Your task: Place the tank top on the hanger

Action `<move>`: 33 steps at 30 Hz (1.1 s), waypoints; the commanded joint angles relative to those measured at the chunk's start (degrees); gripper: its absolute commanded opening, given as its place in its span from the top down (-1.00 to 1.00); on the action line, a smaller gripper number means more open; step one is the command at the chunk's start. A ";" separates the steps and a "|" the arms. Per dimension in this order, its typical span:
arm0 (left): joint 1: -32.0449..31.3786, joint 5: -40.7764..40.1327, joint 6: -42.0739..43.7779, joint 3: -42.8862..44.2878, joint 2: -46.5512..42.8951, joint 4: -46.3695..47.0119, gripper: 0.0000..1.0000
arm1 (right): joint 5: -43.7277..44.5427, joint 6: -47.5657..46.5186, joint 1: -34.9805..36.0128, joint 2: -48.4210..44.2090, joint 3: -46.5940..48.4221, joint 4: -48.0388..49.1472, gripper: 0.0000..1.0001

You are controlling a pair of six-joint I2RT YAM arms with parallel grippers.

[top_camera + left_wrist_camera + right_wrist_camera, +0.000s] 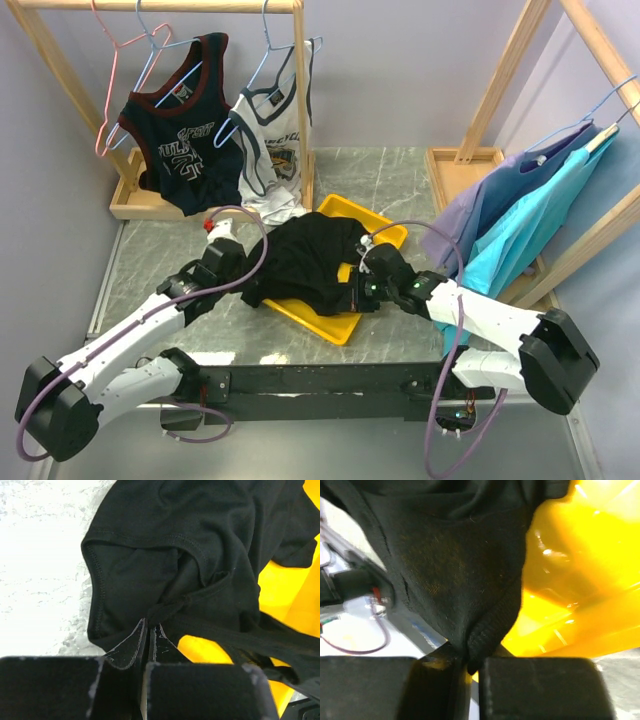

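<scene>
The black tank top [300, 262] lies bunched over the yellow tray [340, 325] in the middle of the table. My left gripper [243, 285] is at its left edge, shut on a narrow strap [170, 607] of the tank top [150, 540]. At the right edge, my right gripper [358, 290] is shut on a pinched fold of the tank top [455, 565], with the tray [580, 555] right behind it. The pink-red wire hanger [112, 100] hangs bare at the left end of the wooden rack [160, 5], far from both grippers.
A navy jersey [185, 130] and a white jersey [275, 140] hang on light blue hangers on the back-left rack. A second wooden rack at the right holds purple and turquoise garments [520, 210]. Cables loop beside both arms.
</scene>
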 commanded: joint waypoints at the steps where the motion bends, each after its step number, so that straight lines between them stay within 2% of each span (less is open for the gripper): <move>1: 0.22 -0.34 -1.89 0.16 1.17 3.65 0.91 | 4.08 -2.48 1.03 1.15 2.21 1.71 0.58; 2: 0.22 -0.61 -1.80 0.16 1.26 3.47 0.83 | 4.60 -3.09 1.11 1.16 2.82 0.66 0.44; 3: 0.31 -0.78 -1.80 0.16 1.18 3.38 0.78 | 6.44 -3.36 1.38 1.07 3.27 0.13 0.21; 5: 0.22 -1.75 -1.89 -0.19 0.91 3.03 0.72 | 8.38 -4.32 1.47 0.28 4.14 -2.24 0.04; 6: 0.22 -2.10 -1.98 -0.28 0.30 2.86 0.71 | 10.83 -4.85 1.47 0.10 4.76 -3.47 -0.11; 7: 0.22 -2.28 -1.98 -0.37 0.04 2.77 0.70 | 11.72 -5.38 1.47 -0.07 6.16 -4.61 -0.14; 10: 0.22 -2.02 -1.71 -0.46 -0.40 2.68 0.51 | 14.01 -6.61 1.55 -0.86 8.18 -7.52 -0.18; 13: 0.22 -2.45 -1.19 -0.02 -1.72 1.80 0.15 | 14.62 -6.97 1.47 -1.91 9.94 -8.31 -0.22; 14: 0.22 -3.06 -0.84 0.24 -2.51 1.02 -0.13 | 14.80 -7.23 1.55 -2.18 10.21 -8.58 -0.24; 16: 0.22 -3.51 0.56 1.38 -5.58 0.05 -0.20 | 14.81 -7.58 1.55 -3.23 11.52 -8.58 -0.26; 20: 0.22 -2.98 3.12 4.72 -11.64 -2.85 -0.47 | 14.45 -8.46 1.73 -3.68 14.78 -7.97 -0.29; 23: 0.22 -1.14 5.23 9.37 -17.08 -4.09 -0.56 | 14.28 -9.16 1.73 -3.50 17.68 -7.35 -0.31; 27: 0.22 -4.02 7.42 18.33 -18.60 -2.16 -0.57 | 14.54 -10.04 1.73 -3.24 21.02 -7.53 -0.33; 30: 0.22 -13.50 12.43 29.83 -12.56 -1.36 -0.55 | 14.63 -10.39 1.64 -3.06 22.86 -7.26 -0.34; 31: 0.40 -18.14 15.83 36.39 -10.27 -0.15 -0.56 | 14.37 -10.39 1.73 -3.15 23.57 -7.35 -0.34; 33: 1.01 -21.77 19.37 43.01 -2.89 1.44 -0.59 | 13.58 -10.39 1.73 -3.15 23.92 -7.09 -0.34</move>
